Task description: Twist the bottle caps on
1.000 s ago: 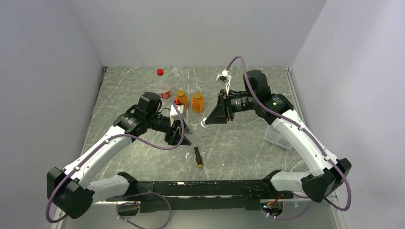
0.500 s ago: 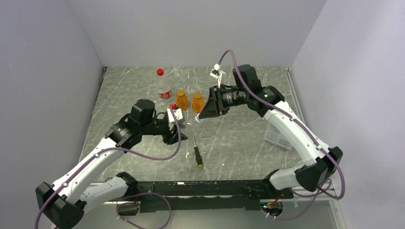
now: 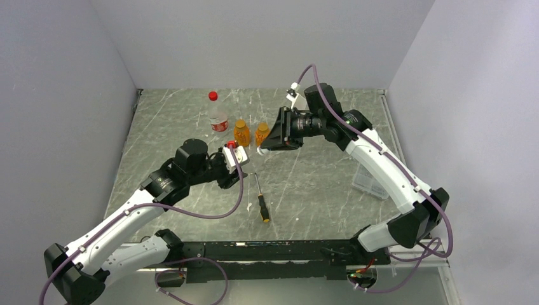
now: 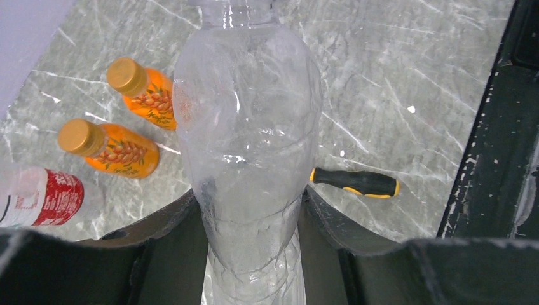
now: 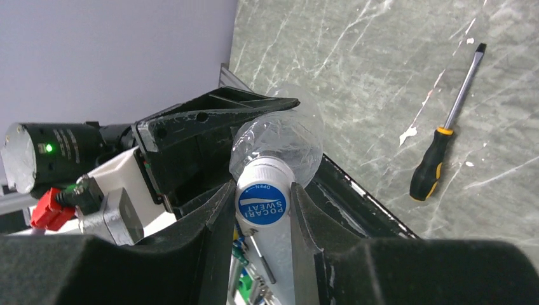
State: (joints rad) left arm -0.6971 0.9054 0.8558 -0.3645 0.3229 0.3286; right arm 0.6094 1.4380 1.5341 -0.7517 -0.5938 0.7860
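Observation:
My left gripper (image 4: 248, 194) is shut on the waist of a small clear bottle (image 4: 248, 127), held off the table with its neck pointing away. In the right wrist view my right gripper (image 5: 262, 189) is shut on a white cap with a blue top (image 5: 262, 203), and the cap sits at the mouth of that clear bottle (image 5: 283, 143). From above, the two grippers (image 3: 236, 166) (image 3: 264, 147) meet over the middle of the table. Two capped amber bottles (image 4: 143, 92) (image 4: 117, 151) and a red-labelled clear bottle (image 4: 44, 197) stand behind them.
A black-and-orange screwdriver (image 3: 261, 202) lies on the marble table in front of the grippers. A clear plastic box (image 3: 368, 181) sits at the right, under the right arm. The tall bottle carries a red cap (image 3: 213, 96). Grey walls close in the table on three sides.
The right gripper has swung left and farther back with the cap. The left gripper has drawn back and tilted the bottle up, so cap and bottle mouth now meet.

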